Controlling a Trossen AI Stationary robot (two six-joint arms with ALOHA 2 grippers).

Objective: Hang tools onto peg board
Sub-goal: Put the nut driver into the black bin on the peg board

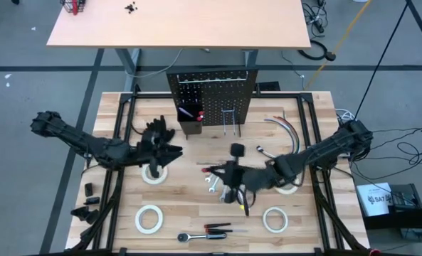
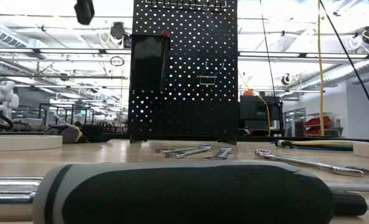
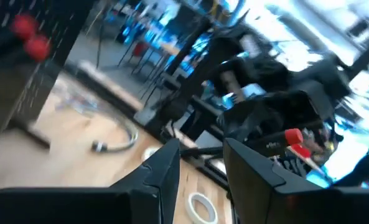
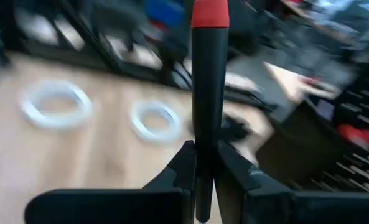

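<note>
The black peg board [image 1: 212,96] stands upright at the table's far side, with its box bin [image 1: 189,119] holding red-tipped screwdrivers and wire hooks [image 1: 230,122] beside it. My right gripper [image 4: 201,163] is at mid-table [image 1: 226,174], shut on a black screwdriver with a red cap [image 4: 209,81]. My left gripper [image 3: 200,174] is open and empty, above the table's left half [image 1: 169,146], near a white tape roll [image 1: 154,173]. Small silver wrenches [image 1: 213,185] lie beside the right gripper. A black-handled ratchet [image 1: 196,235] and more screwdrivers [image 1: 219,229] lie near the front edge. My right gripper pinches the screwdriver's black handle [image 4: 203,152] between its two fingers, at the end away from the red cap. The fingers lie across the handle, which runs on past the fingertips to the red cap [image 4: 209,14]. No part of the screwdriver rests on the table.
Three more tape rolls lie on the wood: front left [image 1: 148,218], front right [image 1: 275,219] and under the right arm [image 1: 289,186]. Curved cables [image 1: 285,128] lie right of the peg board. Black gloves [image 1: 88,203] sit just left of the peg board's bin. A second table [image 1: 182,25] stands beyond.
</note>
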